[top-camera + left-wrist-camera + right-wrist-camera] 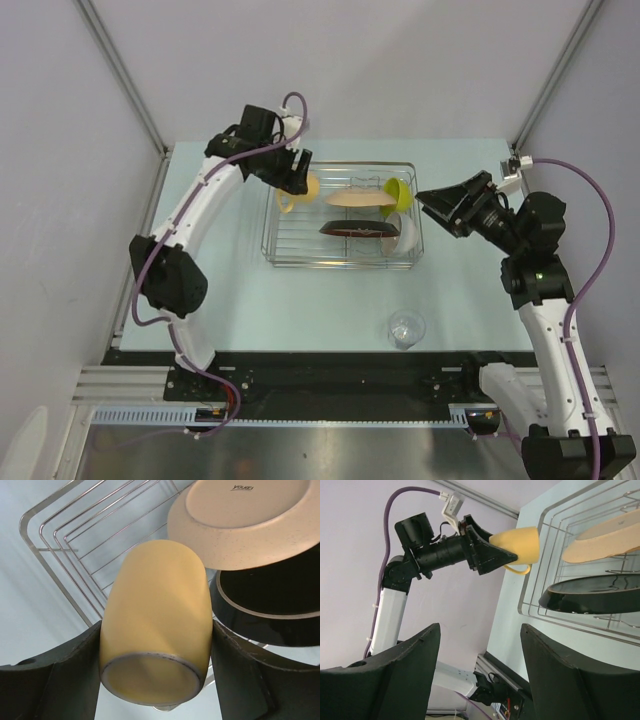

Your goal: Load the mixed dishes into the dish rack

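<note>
The yellow mug (155,630) is a flat matte yellow with a greyish ring round its base. The tan plate (240,525) at the upper right of the left wrist view is cream-tan with fine dark speckles and a tiny dark logo, and the dark plate (270,615) under it is glossy near-black with a thin tan ring. From the top camera, the dish rack (340,258) is shiny silver wire, with a lime-green bowl (397,190) and a white bowl (408,238) at its right end. The glass (406,328) is clear, the table (250,300) is pale mint, and the arms (200,215) are white with black joints and purple cables (590,190).
</note>
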